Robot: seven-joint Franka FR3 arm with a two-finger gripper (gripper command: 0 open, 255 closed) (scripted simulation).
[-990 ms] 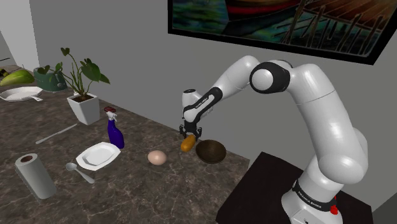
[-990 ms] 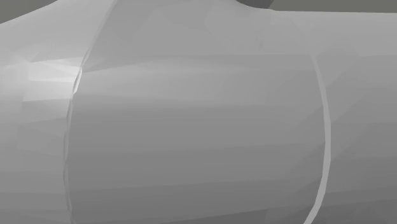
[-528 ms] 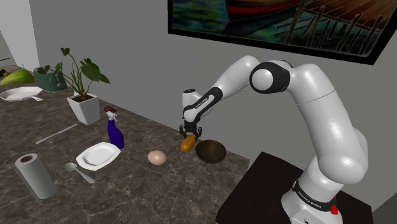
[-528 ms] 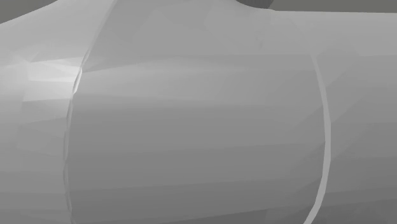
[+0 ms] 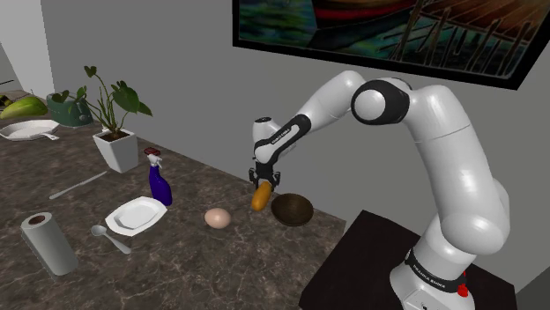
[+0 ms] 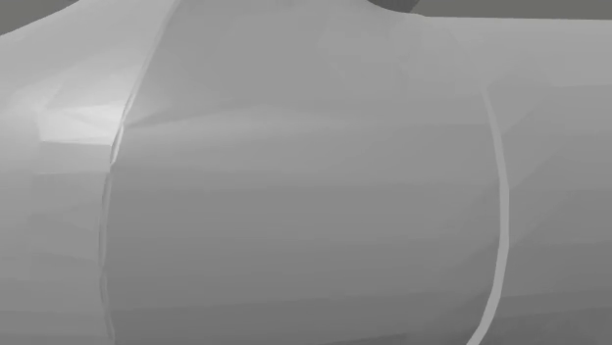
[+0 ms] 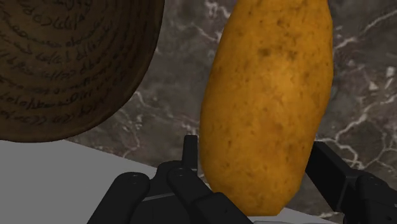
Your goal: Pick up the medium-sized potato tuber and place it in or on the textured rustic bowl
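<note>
just above the marbled tabletop (image 5: 220,260), the pincer (image 5: 263,180) clasps the potato (image 5: 259,199) upright beside the brown ridged bowl (image 5: 292,209); the carry seems underway, and next it needs shifting over the bowl and releasing.

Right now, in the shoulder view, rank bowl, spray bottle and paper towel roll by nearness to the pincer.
1. Bowl, just below the pincer, stand side.
2. Spray bottle, farther toward the view's left.
3. Paper towel roll, far left, front edge.
</note>
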